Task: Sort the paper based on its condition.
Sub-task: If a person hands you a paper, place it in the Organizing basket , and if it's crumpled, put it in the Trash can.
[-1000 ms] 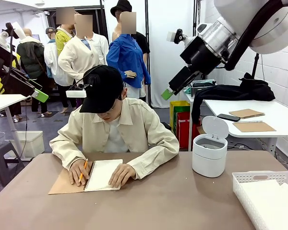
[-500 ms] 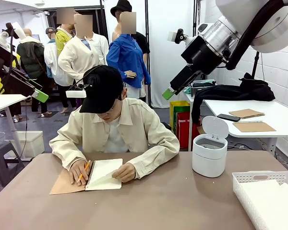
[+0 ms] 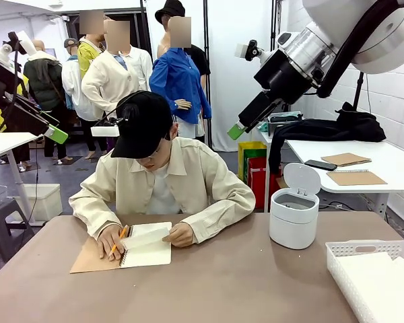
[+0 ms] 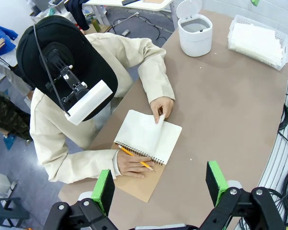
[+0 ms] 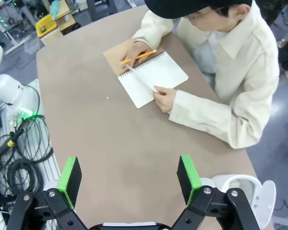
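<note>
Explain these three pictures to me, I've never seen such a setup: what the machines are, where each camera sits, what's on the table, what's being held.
Two white robot arms share a table with a person. The front picture looks across the table from the robot's side; the other two come from cameras on each arm's wrist, looking down past its green-padded fingers. The left gripper and right gripper both hang open above the table, holding nothing. On the table lie a spiral notebook, a white bin with its lid up, and a white basket with paper in it. One hand holds a pencil on the notebook; the other hand lifts a page.
</note>
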`<act>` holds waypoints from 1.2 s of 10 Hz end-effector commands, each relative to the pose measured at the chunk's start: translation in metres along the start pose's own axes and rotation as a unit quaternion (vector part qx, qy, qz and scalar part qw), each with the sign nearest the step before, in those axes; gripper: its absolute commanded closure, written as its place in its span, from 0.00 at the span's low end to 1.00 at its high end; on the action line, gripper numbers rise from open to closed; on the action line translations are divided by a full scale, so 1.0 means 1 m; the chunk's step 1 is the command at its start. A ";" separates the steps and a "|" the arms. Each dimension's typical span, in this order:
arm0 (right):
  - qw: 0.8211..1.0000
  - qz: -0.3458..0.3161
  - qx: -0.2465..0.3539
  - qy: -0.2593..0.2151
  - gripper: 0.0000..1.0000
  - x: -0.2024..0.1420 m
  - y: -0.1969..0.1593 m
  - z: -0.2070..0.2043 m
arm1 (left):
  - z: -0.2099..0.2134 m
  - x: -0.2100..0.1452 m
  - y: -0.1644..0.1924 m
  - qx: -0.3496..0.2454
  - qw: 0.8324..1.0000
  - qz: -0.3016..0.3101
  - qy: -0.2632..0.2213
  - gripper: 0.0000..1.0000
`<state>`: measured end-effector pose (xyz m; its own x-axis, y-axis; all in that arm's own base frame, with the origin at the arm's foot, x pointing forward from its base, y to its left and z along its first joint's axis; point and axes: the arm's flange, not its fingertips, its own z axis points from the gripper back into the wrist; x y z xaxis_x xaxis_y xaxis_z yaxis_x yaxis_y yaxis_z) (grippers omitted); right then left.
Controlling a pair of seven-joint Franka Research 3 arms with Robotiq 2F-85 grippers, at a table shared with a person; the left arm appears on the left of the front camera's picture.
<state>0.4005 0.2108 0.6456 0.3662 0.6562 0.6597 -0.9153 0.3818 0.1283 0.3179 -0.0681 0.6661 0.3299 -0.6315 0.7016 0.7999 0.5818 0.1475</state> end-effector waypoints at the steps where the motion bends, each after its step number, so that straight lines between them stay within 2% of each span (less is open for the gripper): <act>1: 1.000 -0.004 -0.005 -0.006 0.00 0.001 0.000 -0.002 | 0.001 0.000 0.001 -0.001 1.000 0.000 -0.001 0.00; 7: 1.000 -0.004 -0.005 -0.006 0.00 0.001 0.000 -0.002 | 0.001 0.000 0.001 -0.001 1.000 0.000 -0.001 0.00; 9: 1.000 0.000 0.006 0.008 0.00 0.003 0.004 0.001 | 0.001 0.000 0.001 -0.001 1.000 0.000 -0.001 0.00; 12: 0.999 0.022 -0.027 -0.013 0.00 0.008 0.003 -0.010 | 0.001 0.000 0.001 -0.001 1.000 0.000 -0.001 0.00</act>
<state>0.3992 0.2200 0.6491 0.3454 0.6548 0.6722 -0.9183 0.3836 0.0982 0.3179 -0.0681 0.6661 0.3299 -0.6315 0.7016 0.7999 0.5818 0.1475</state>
